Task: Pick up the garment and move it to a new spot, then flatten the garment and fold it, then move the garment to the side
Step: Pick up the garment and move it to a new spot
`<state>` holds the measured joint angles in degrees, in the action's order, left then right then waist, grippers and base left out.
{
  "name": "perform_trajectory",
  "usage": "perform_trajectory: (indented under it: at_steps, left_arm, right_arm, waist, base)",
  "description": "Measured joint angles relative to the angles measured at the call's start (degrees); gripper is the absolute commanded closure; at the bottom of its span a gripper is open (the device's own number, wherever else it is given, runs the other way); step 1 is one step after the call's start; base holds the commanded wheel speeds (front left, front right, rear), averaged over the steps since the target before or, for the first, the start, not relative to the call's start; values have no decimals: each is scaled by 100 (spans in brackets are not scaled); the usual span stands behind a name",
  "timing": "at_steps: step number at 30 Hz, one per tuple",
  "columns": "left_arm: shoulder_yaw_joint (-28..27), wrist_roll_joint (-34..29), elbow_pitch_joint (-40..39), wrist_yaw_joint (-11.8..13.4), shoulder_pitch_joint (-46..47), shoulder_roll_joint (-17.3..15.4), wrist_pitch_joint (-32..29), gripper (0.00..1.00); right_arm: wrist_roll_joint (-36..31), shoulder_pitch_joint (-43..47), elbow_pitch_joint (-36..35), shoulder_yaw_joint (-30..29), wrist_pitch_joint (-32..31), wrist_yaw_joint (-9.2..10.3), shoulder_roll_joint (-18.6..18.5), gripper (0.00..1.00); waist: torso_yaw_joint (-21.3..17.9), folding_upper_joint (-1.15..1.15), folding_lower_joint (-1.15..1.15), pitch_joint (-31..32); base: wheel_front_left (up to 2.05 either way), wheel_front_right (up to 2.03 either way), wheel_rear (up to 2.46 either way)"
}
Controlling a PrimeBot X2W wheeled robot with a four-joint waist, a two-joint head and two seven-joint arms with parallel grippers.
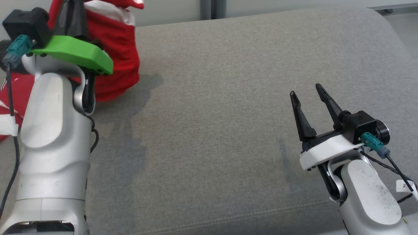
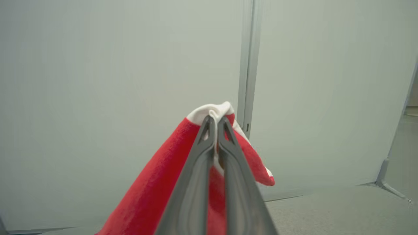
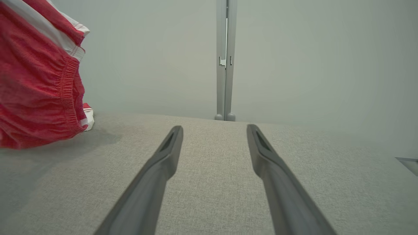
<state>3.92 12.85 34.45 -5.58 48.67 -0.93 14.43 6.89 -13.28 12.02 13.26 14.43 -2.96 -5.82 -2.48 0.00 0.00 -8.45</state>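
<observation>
Pale glossy left forearm (image 1: 49, 147) fills the near left, smooth moulded shell with a black cable running down its side and a bright green plastic bracket (image 1: 78, 54) at the wrist. Left gripper (image 2: 215, 119) is raised at the far left corner, its fingers pressed together and clamped on a bunched white-edged fold of the garment (image 1: 117, 49). Garment is red soft fabric with white bands; the right wrist view shows a gathered elastic edge. It hangs off the tips in a loose draped cone, bulging out over the far left part of the cushion (image 1: 228, 114). More red and white cloth trails low behind the forearm. Can't tell if the hanging hem touches the cushion; a soft shadow sits under it.

Right gripper (image 1: 305, 89) is at the near right, well apart from the garment. Its long dark tapered fingers are spread apart with nothing between them, hovering above the bare cushion and pointing away. Its wrist has a white plastic bracket (image 1: 326, 148) and a teal connector (image 1: 372, 143) with a thin black wire.

Cushion is grey woven upholstery, broad and rounded at the far right corner, with a stitched seam (image 1: 228, 215) along the near edge and faint darker patches. Behind it is a plain pale matte wall (image 2: 98, 81) split by a vertical grey post (image 3: 225, 65)
</observation>
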Motion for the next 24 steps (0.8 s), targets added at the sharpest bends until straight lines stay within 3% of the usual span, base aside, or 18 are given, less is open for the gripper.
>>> perform_trajectory:
  at_steps: [12, 18, 24]
  left_arm:
    - [1706, 1335, -571, -14, 97, -9, 1, 100]
    - [2492, 1741, -933, 254, 176, -14, -1, 100]
    - [2698, 1637, -530, 781, 268, -13, -30, 100]
  right_arm:
    - [8, 99, 11, 116, 0, -32, 44, 0]
    - [18, 97, 10, 174, 0, -80, 67, 0]
    - [73, 95, -87, 52, 0, -96, 101, 0]
  waist:
    - [-879, 0, 0, 216]
    - [-1349, 0, 0, 183]
    - [-1652, 0, 0, 15]
  base:
    - [0, 0, 0]
    - [0, 0, 0]
    - [0, 0, 0]
